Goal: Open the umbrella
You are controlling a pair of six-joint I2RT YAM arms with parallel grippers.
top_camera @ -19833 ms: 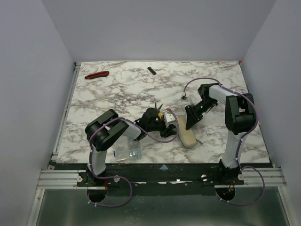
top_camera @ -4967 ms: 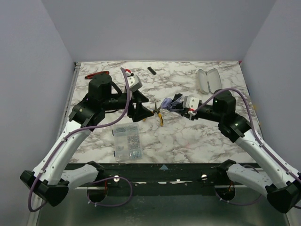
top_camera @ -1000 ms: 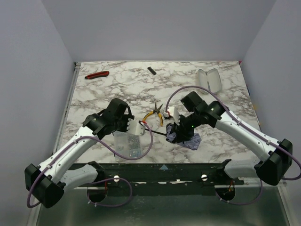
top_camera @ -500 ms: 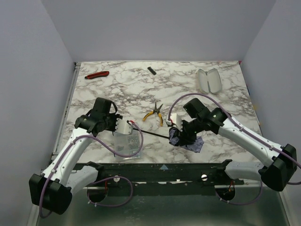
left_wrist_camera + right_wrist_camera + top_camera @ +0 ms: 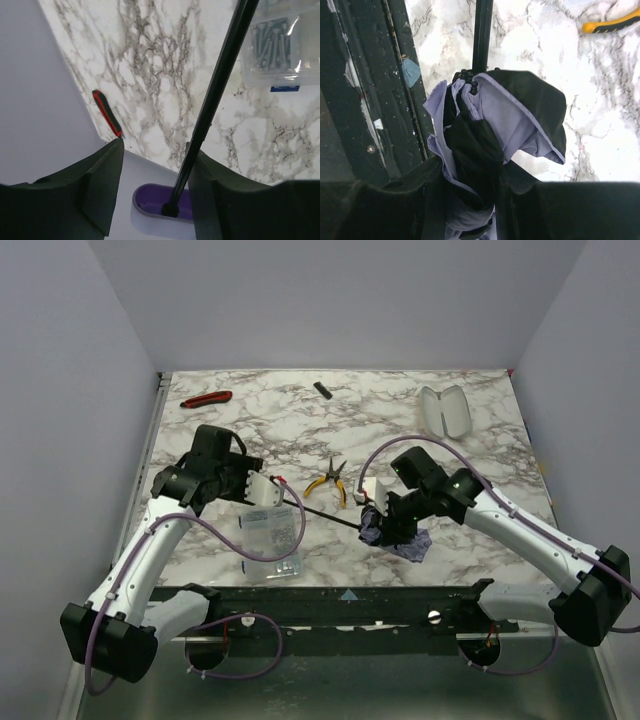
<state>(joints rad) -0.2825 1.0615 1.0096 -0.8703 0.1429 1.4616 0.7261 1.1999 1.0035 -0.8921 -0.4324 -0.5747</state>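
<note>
1. Left claw point(image 5: 268, 490) now sits nearer the left edge of the desk point(image 5: 300, 430) and farther from the near edge than half a second ago; against a second ago, far more of the black shaft point(image 5: 215, 80) shows between the two claws
2. The left claw is open around the shaft by the small lavender handle point(image 5: 150, 206), while the right claw point(image 5: 385, 523) is clamped round the bunched canopy point(image 5: 512, 112), lilac with black lining showing
3. The umbrella point(image 5: 405, 540) is stretched between them near the near edge, its canopy right of centre and its shaft passing close by the clear parts box point(image 5: 272, 540)
4. My judgement is that the shaft is being telescoped out; the canopy is not yet spread
5. The next move probably calls for a steady handle and a new right-claw grip, since squeezing the fabric would stop the ribs spreading
</note>
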